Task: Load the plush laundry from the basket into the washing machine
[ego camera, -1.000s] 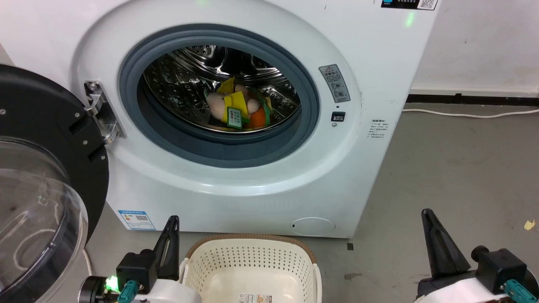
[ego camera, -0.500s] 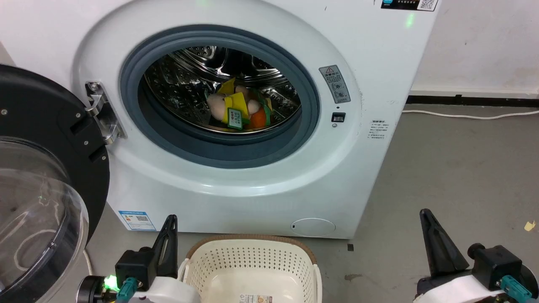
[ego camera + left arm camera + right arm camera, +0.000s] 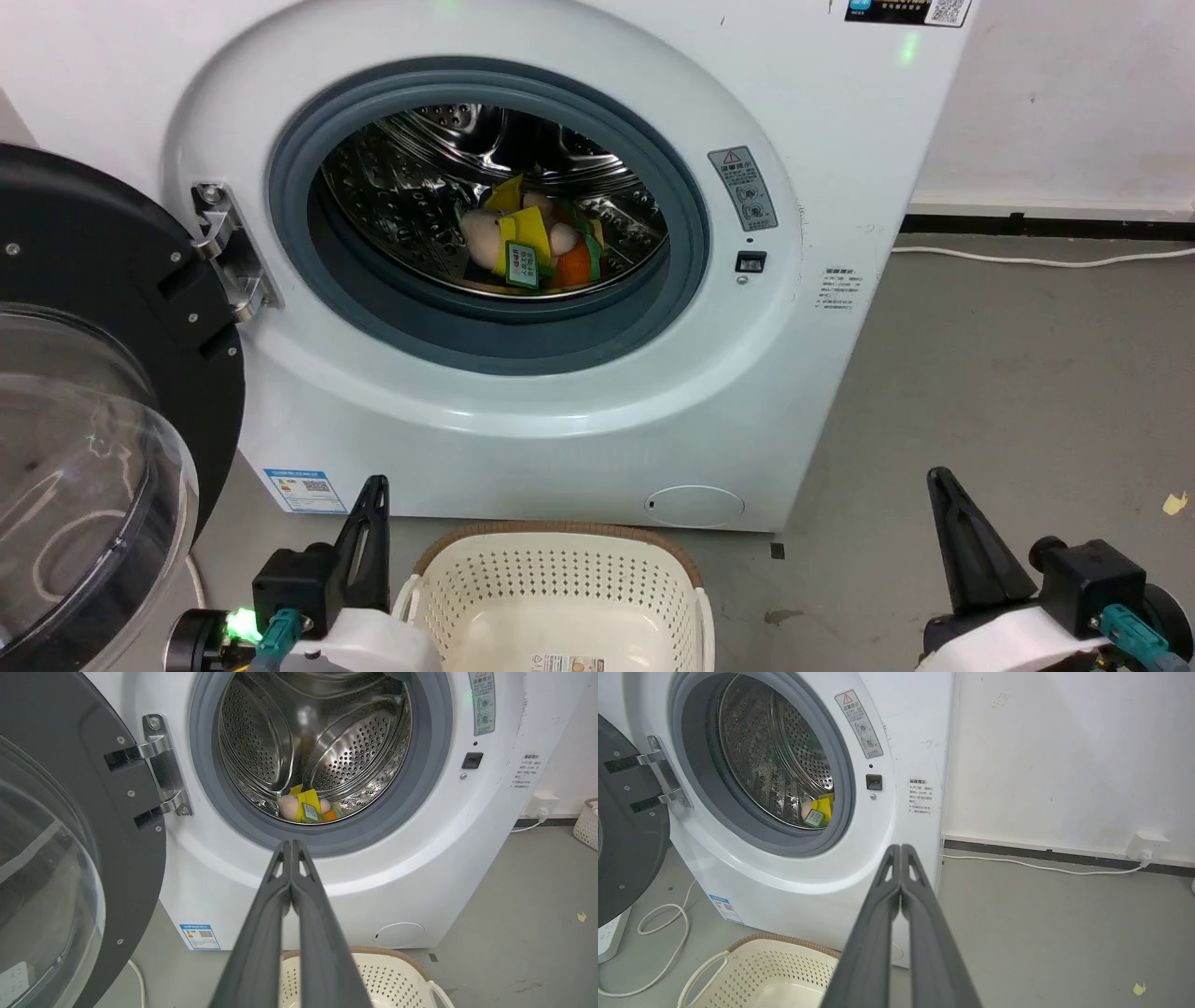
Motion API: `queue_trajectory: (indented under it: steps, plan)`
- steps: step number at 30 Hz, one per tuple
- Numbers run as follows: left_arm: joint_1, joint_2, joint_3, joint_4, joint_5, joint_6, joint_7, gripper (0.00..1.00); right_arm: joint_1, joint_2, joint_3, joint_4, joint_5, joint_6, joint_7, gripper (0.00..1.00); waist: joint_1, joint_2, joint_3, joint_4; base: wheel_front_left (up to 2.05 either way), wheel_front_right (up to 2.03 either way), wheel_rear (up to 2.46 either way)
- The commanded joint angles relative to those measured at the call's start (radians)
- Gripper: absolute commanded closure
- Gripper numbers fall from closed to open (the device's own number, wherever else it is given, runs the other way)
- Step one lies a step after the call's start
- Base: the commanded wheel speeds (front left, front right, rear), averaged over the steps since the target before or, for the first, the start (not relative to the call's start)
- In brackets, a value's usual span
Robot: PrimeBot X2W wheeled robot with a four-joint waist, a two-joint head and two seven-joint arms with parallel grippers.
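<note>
both grippers sit low and shut, with nothing between the fingers. the left gripper is at the lower left of the head view and the right gripper at the lower right. each wrist view shows its own fingers pressed tip to tip.

the washing machine stands across the upper middle. its door is swung wide at the left edge, leaving the drum open. the basket sits on the floor at bottom centre, just in front of the machine and between the two grippers. the part of its bottom that shows carries just a label.

the plush laundry lies low in the drum, behind the grey seal.

i'd judge the loading done, so what's left is a tidy retreat. draw the arms away with fingers together, taking the left one wide of the door rim and the basket handle. check the near end of the basket too, which the frame's bottom edge cuts off.
</note>
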Motion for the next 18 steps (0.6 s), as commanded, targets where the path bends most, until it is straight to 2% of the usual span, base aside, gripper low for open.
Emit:
queue_trajectory:
  steps: [1, 18]
  plan:
    - [-0.009, -0.002, 0.006, -0.007, 0.008, -0.003, 0.006, 1.00, -0.019, -0.001, -0.002, 0.003, -0.008, -0.001, 0.004, 1.00, 0.0000, 0.0000, 0.000, 0.000, 0.00, 0.00, 0.00]
    - [-0.011, -0.011, 0.026, -0.020, 0.025, -0.010, 0.040, 1.00, -0.029, -0.001, -0.004, 0.007, -0.031, -0.001, 0.039, 1.00, 0.0000, 0.0000, -0.004, 0.001, 0.00, 0.00, 0.00]
